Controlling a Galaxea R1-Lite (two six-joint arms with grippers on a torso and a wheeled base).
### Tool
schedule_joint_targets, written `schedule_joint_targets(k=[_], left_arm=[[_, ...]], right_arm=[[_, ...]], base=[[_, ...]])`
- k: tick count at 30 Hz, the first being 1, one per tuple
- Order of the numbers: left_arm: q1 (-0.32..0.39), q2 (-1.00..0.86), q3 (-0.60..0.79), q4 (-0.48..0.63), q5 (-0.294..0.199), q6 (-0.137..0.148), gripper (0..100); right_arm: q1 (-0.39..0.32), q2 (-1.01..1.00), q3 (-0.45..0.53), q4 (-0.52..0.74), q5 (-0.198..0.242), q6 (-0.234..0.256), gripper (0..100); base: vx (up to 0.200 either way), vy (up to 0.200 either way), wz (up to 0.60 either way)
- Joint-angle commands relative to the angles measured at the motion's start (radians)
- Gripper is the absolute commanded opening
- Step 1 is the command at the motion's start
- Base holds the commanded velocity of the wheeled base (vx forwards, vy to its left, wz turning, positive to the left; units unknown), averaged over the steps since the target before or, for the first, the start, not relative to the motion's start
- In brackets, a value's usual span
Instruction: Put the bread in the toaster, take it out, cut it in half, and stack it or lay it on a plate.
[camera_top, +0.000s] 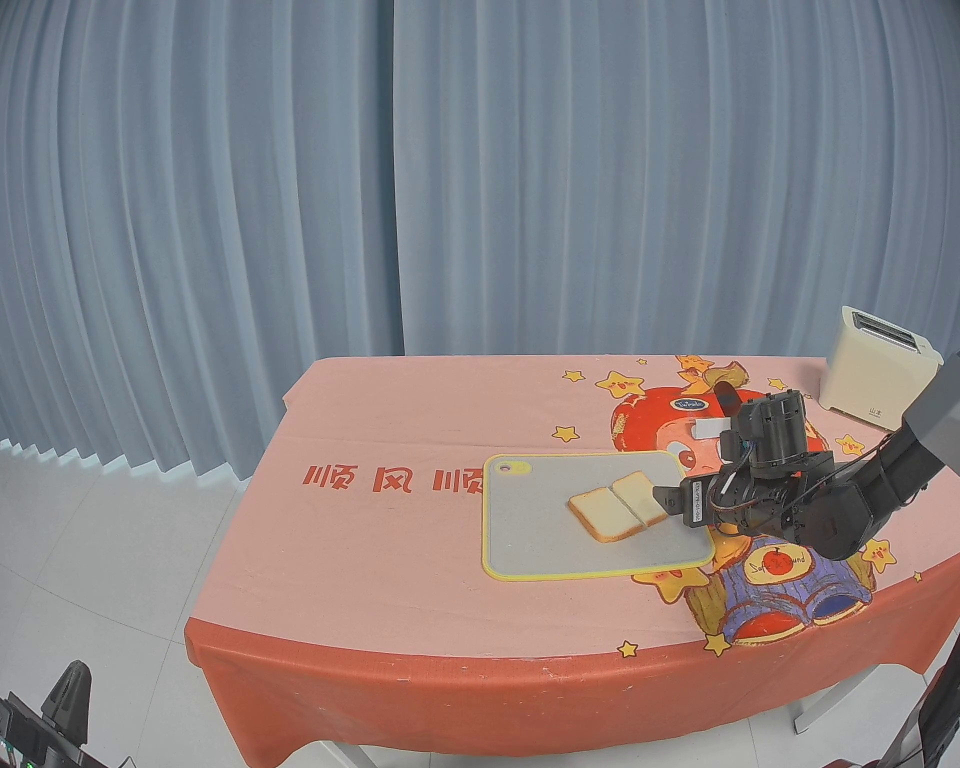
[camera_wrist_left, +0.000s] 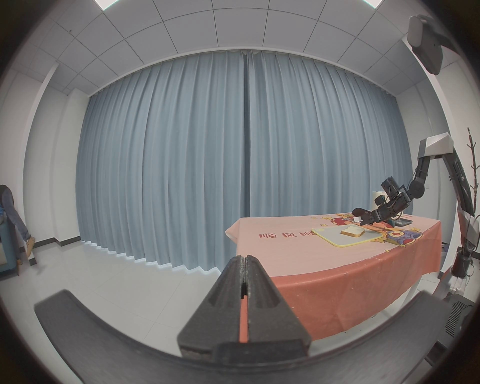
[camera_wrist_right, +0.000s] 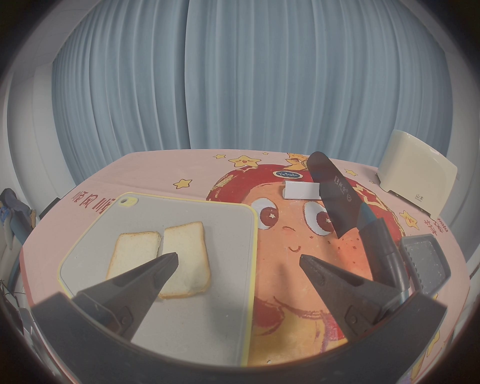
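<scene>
While the right arm crosses the near right part of the table (camera_top: 400, 520) in the head view, the knife (camera_top: 726, 396) behind it shows little more than its dark blade tip. The toaster (camera_top: 880, 368) at the far right corner is partly covered by the arm, and its slot is too dark to see into. The cutting board (camera_top: 540, 530) holds the bread (camera_top: 620, 505), cut into two halves lying side by side and touching. The right gripper (camera_top: 668, 497) hangs just beside them, over the board's right edge. The left gripper (camera_top: 62, 703) is cut off at the picture's corner, low and well apart from the table. In the left wrist view that gripper's fingers (camera_wrist_left: 270, 310) are pressed together on nothing, and the bread is small and far off on the board. In the right wrist view the right gripper's fingers (camera_wrist_right: 145, 285) stand wide apart, one tip over the nearer half. Past the other lies the knife, with a grey plate (camera_wrist_right: 427, 257) beside its handle, half hidden.
</scene>
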Motion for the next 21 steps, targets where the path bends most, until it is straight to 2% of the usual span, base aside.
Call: schedule_joint_targets(k=[1,21], left_arm=[[0.0,0.001,0.018,0.0,0.0,0.0,0],[0.0,0.001,0.018,0.0,0.0,0.0,0]], right_arm=[[-0.002,0.013,0.0,0.0,0.0,0.0,100],[0.0,0.039,-0.015,-0.004,0.0,0.0,100]], base=[[0.0,0.0,0.0],[0.0,0.0,0.0]])
